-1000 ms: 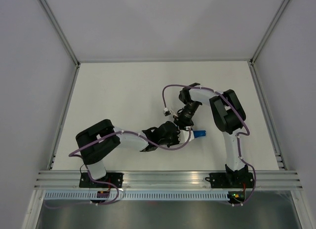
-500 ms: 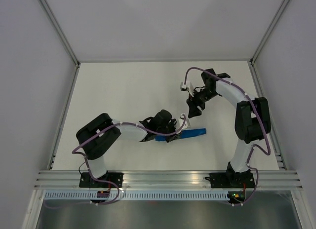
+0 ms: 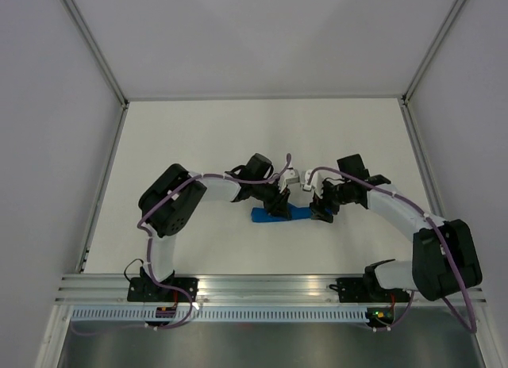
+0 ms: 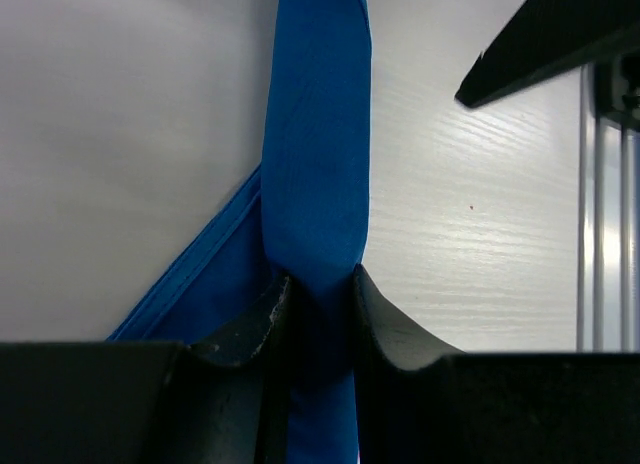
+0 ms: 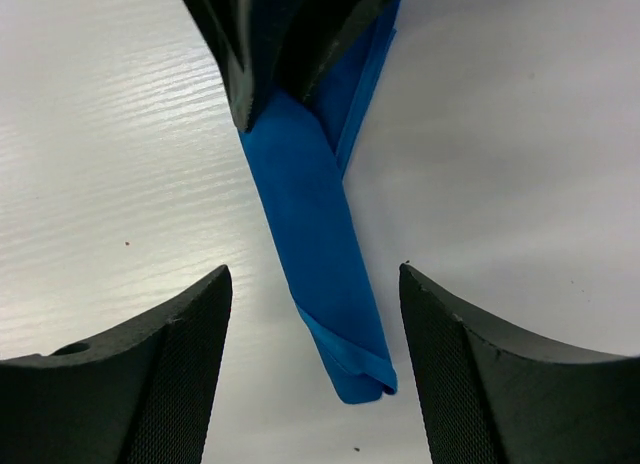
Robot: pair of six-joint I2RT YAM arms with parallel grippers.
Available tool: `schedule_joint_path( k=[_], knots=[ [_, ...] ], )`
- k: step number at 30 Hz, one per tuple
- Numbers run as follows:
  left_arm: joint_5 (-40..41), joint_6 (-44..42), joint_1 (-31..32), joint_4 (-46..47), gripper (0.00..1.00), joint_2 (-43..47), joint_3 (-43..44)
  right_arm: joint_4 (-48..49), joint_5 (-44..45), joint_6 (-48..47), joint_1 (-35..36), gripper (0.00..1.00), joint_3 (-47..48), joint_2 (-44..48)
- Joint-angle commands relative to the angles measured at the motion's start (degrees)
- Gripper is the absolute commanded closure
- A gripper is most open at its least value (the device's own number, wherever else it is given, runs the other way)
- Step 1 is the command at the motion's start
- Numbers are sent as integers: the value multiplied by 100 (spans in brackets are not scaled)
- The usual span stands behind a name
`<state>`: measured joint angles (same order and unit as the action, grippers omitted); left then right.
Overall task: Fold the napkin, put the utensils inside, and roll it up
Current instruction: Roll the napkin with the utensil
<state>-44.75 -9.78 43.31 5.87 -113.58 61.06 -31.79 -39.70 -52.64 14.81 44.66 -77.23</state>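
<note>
At surface (image 3: 198,138) centre, rolled napkin (image 5: 320,244) rests. My left pincer (image 4: 318,281) clamped on napkin's middle; my right pincer (image 5: 315,274) apart, astride free end. Risk: roll springs open if left lets go early.

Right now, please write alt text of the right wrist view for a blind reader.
A rolled blue napkin lies on a white table between the open fingers of the right gripper, which do not touch it. At the top, the left gripper pinches the napkin's middle.
</note>
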Motion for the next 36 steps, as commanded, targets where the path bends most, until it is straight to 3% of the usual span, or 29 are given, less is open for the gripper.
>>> schedule_joint_path(
  k=[1, 5, 9, 15, 28, 31, 32, 33, 36],
  knots=[
    [-463, 283, -103, -1219, 98, -516, 28, 1296, 401, 34, 495, 26, -554, 365],
    [-675, 424, -218, -1316, 98, -665, 195, 2306, 1192, 228, 1225, 26, -1169, 595],
    [-754, 503, -244, -1492, 98, -849, 380, 2537, 1596, 263, 1700, 26, -1346, 473],
    [-851, 626, -244, -1527, 98, -955, 547, 2643, 1781, 219, 1885, 28, -1451, 332],
    [-895, 714, -253, -1562, 97, -1061, 723, 2494, 1931, 35, 2167, 44, -1452, -64],
    [-825, 732, -253, -1554, 86, -1008, 723, 2362, 1905, 52, 2175, 57, -1364, -195],
    [-790, 767, -262, -1536, 74, -982, 723, 2336, 1896, 52, 2167, 60, -1320, -213],
    [-729, 863, -279, -1449, 69, -947, 715, 2301, 1896, 44, 2167, 64, -1303, -248],
    [-710, 1082, -349, -1221, 59, -728, 618, 2125, 1887, 35, 2158, 76, -1206, -310]
  ],
)
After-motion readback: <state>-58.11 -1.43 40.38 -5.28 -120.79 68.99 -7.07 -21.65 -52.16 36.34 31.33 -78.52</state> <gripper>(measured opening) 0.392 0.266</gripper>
